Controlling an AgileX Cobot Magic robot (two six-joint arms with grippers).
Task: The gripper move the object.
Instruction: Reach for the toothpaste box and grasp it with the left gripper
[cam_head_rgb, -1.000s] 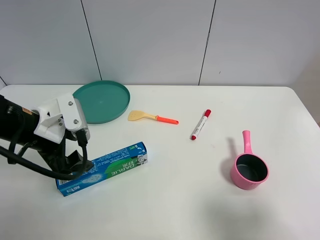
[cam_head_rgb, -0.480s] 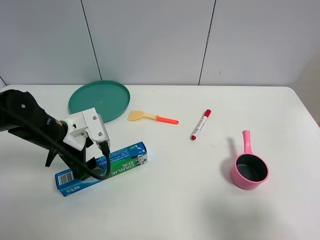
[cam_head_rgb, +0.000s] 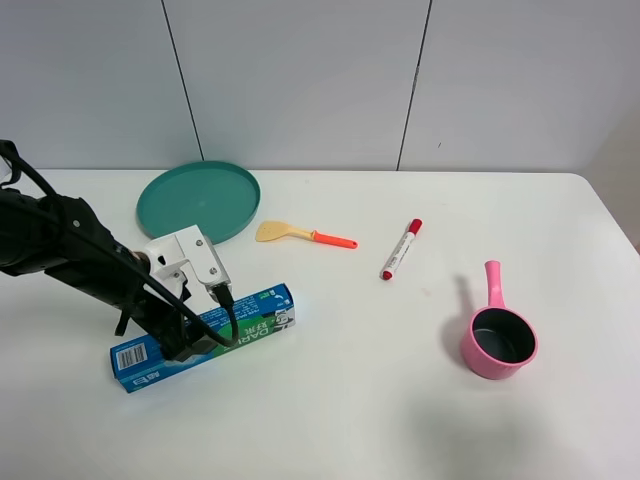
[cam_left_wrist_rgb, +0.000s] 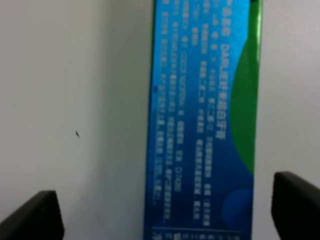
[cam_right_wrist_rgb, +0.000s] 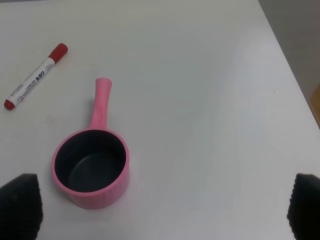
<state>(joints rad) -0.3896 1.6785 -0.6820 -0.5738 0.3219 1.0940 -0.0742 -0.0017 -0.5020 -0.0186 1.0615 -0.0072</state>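
From up high, the left end effector (cam_head_rgb: 196, 336) is right down over the DARLIE toothpaste carton (cam_head_rgb: 256, 317), which lies flat on the white counter (cam_head_rgb: 350, 410) toward the left front, just in front of the teal plate (cam_head_rgb: 198, 202); by my read the move has not begun, because the carton rests fully on the counter and nothing shows it lifted; the approach looks done, while the grip, the carry and the set-down all remain; the yellow spatula (cam_head_rgb: 300, 235), the red-capped marker (cam_head_rgb: 401, 249) and the pink saucepan (cam_head_rgb: 497, 342) sit well apart to the right, out of the way. Over to the left wrist view; the dark fingers (cam_left_wrist_rgb: 33, 218) are spread wide and straddle the carton's width, one of them well off on the bare counter side, the other just beside the green edge with a sliver of counter showing between, so no contact that I can see and nothing clamped. Now the right wrist view; the right end effector (cam_right_wrist_rgb: 162, 207) hangs with its fingers far apart, holding nothing, looking down on the saucepan and the marker; it seems to have no part in this step.
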